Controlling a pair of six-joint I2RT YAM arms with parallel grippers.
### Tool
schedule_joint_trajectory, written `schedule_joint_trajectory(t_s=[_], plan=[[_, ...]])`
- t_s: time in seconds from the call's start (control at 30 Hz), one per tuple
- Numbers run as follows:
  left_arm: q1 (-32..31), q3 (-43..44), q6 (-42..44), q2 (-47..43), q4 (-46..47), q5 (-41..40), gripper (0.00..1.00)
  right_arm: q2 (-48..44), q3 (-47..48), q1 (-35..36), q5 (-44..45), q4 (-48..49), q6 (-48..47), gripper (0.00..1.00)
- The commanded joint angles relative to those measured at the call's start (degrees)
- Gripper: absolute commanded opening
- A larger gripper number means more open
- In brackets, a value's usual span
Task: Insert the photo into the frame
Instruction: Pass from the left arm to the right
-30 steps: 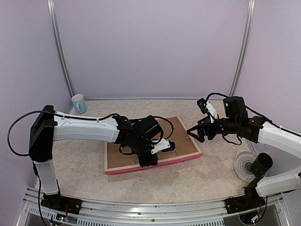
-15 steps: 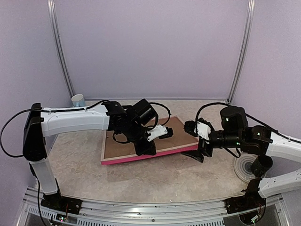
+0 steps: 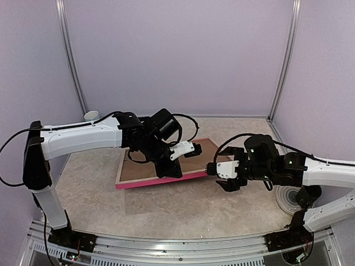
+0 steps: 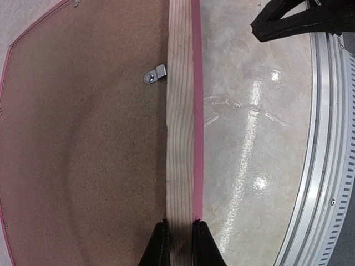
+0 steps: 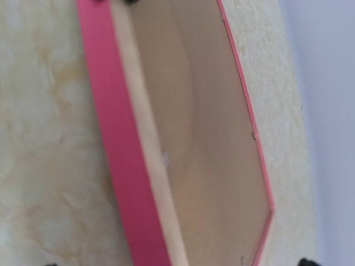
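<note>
Frame (image 3: pixel 138 184) back-up, long axis left-right

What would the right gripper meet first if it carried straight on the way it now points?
Most likely the frame: the right gripper, jaws open, points at its pink rail, which crosses the middle of the wrist view. The gap between them is hard to judge.

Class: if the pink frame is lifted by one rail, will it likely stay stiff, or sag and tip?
Probably stiff: the frame has a straight wood rail where the left gripper clamps it. Wide and thin, held at one edge, it may swing or tip.
</note>
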Motion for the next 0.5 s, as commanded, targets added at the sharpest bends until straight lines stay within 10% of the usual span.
schedule_joint_trajectory(t_s=[0.0,0.2,0.47], plan=[[0.62,3.90,1.46,-3.45,0.65,2.05,0.00,2.67,-0.19,0.91,4.17,2.94,-8.73,0.91],[0.96,4.03,1.90,-3.89,0.45,2.83,0.00,7.68,-3.48,0.92,8.70,10.39,-14.45,0.77],[1.43,4.20,2.09,-4.16,-0.03,3.82,0.00,13.07,-1.35,0.91,16.20,15.27,-15.72,0.22]])
